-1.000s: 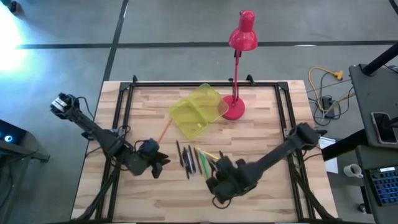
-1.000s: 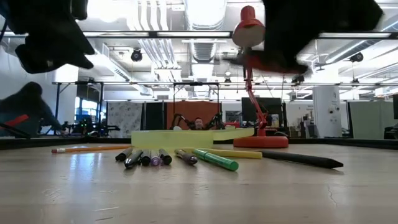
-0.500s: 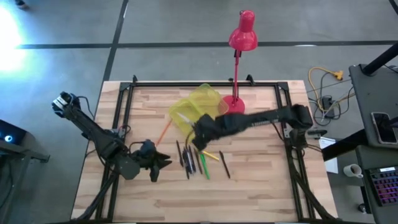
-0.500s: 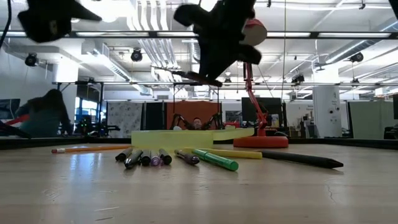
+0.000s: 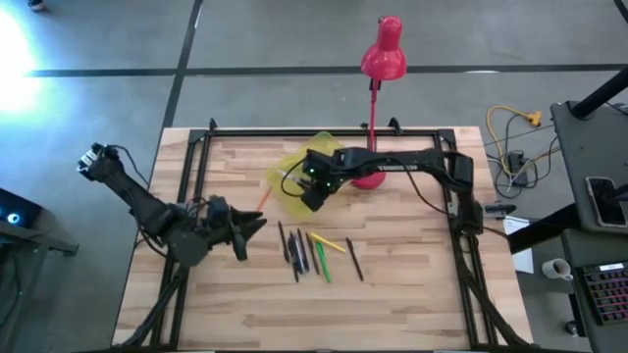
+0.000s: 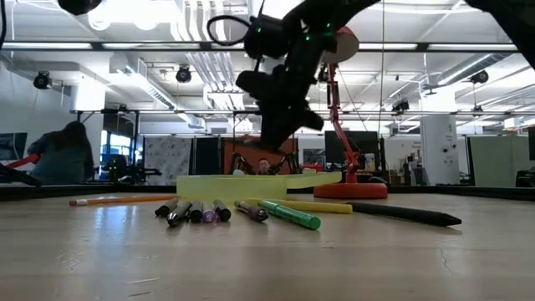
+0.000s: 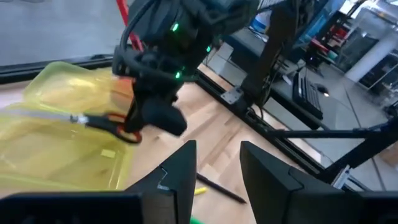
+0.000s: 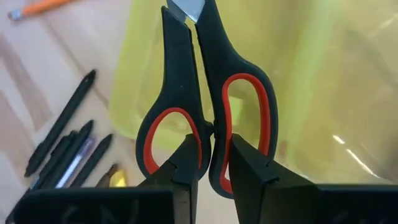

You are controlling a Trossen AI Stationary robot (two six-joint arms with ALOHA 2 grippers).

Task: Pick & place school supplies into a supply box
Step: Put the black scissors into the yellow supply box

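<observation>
Right gripper [image 5: 312, 186]: jaws clamping scissors [image 8: 205, 106], hovering over pencil case [image 5: 294, 186] near tabletop's far edge. Left gripper [image 5: 250, 227]: jaws parted, empty, waiting left of pens [image 5: 304, 253] mid-tabletop.

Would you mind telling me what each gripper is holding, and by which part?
The right gripper grips black, red-lined scissors by the handles; the left gripper holds nothing.

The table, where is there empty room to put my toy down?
The table is bare along its near edge, in front of the pens, and on its right side past the dark pen. It is crowded in the middle: pens, the yellow-green box and the red lamp.
</observation>
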